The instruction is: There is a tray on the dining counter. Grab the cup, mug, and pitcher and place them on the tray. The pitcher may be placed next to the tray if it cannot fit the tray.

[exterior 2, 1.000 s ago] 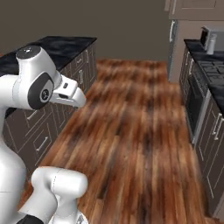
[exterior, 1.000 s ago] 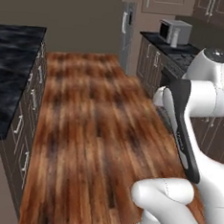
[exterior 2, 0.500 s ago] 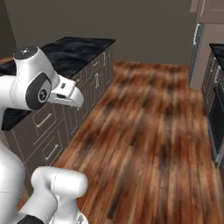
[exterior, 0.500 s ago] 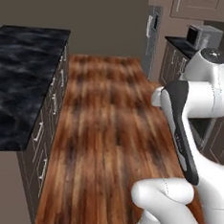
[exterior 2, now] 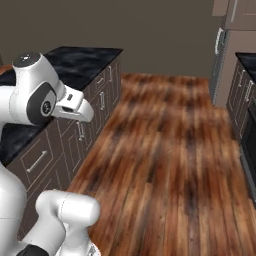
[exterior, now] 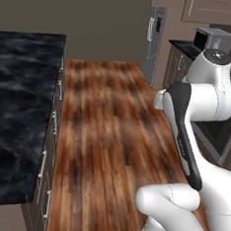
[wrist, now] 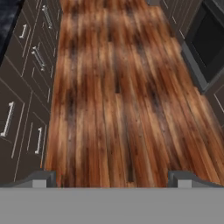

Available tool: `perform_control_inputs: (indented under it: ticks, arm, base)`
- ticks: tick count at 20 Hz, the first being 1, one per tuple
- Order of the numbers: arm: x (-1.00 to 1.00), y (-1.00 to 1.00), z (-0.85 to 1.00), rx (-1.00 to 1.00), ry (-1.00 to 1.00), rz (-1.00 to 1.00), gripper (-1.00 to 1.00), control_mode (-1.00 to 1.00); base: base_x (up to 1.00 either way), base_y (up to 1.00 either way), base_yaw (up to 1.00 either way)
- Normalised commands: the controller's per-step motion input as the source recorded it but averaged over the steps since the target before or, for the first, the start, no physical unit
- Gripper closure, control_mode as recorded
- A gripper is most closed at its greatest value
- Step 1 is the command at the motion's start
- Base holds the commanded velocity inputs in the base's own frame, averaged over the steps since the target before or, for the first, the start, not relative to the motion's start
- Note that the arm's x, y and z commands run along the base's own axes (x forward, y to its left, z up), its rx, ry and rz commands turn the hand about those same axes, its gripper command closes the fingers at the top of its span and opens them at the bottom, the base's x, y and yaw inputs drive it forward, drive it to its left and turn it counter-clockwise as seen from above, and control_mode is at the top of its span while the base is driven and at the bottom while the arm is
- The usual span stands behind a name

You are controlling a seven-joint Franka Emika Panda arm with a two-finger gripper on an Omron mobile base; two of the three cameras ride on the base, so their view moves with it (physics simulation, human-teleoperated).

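Gripper [wrist: 112,177]: jaws spread wide, nothing between them, aimed down at wood floor [wrist: 118,96]. Black marble top [exterior: 19,109], left of the hand, possibly the dining counter. Tray, cup, mug, pitcher: unlocated. Advice: keep arm tucked while driving; approach squarely, clear of cabinet fronts [wrist: 22,87].

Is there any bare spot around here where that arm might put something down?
The black marble worktop on the left looks bare across all that shows, bordered by its drawer fronts. The wooden floor between the cabinet rows is open. The far right counter holds a microwave. The gripper hangs open over the floor.
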Motion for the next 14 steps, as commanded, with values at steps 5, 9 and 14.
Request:
perform_control_inputs:
  ticks: [5,9,14]
  arm:
    - [0.0,0.0,0.0,0.0,0.0,0.0,-1.0,1.0]
    - [0.0,0.0,0.0,0.0,0.0,0.0,-1.0,1.0]
    - [0.0,0.0,0.0,0.0,0.0,0.0,-1.0,1.0]
  base:
    - [0.97,0.02,-0.18]
    - [1.0,-0.19,-0.12]
    - [1.0,-0.01,-0.09]
